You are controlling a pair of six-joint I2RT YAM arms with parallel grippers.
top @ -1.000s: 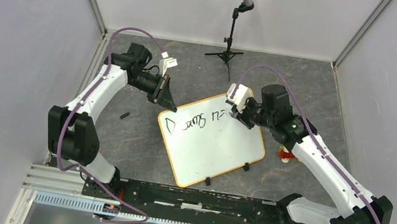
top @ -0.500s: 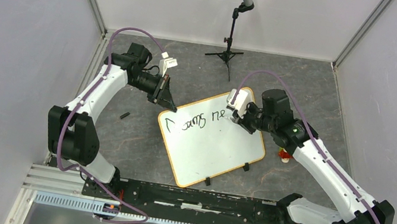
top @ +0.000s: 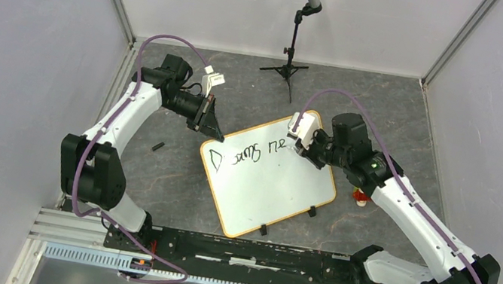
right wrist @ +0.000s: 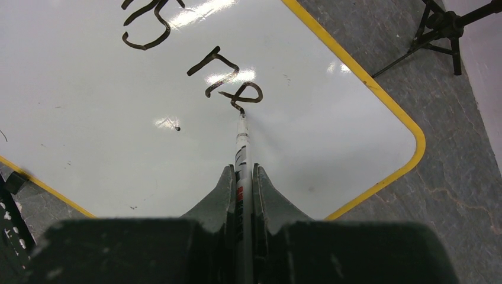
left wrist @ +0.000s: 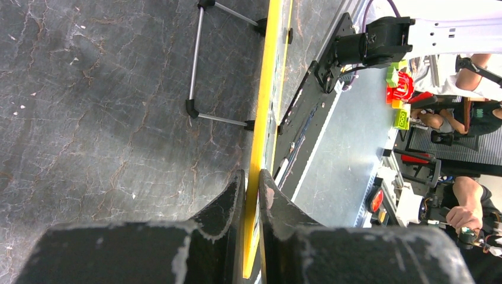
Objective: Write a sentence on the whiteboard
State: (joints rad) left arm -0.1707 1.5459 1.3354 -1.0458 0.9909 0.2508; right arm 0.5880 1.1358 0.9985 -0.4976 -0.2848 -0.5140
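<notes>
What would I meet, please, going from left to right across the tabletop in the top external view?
A small black object → the sentence on the whiteboard → right gripper with its marker → red-and-orange toy.

whiteboard (top: 264,190) on the table (top: 174,175), tripod (top: 289,64) behind it, toy (top: 361,198) right of it
</notes>
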